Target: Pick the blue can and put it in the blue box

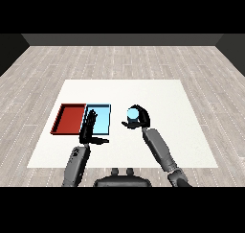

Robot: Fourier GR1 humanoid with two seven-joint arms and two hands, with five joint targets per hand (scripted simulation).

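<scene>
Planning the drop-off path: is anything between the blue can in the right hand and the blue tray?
No. The right hand is curled round the blue can, right of the light blue tray. The left hand, fingers straight, overlaps the tray's left side; the tray's right edge, nearest the can, looks unobstructed.

Light even and diffuse, no single source evident. White table [143,90] brightest surface, flat tone, no glare spot. Grey plank floor [119,59] mid-toned, slightly darker toward far wall [119,39], which reads near black. Cast shadows almost none: no dark patch under right hand [139,118] or left hand [90,126]. Blue can [132,113] shows pale highlight on top. Trays keep flat saturated colour. Table edges run straight, no bending at frame margins.
</scene>
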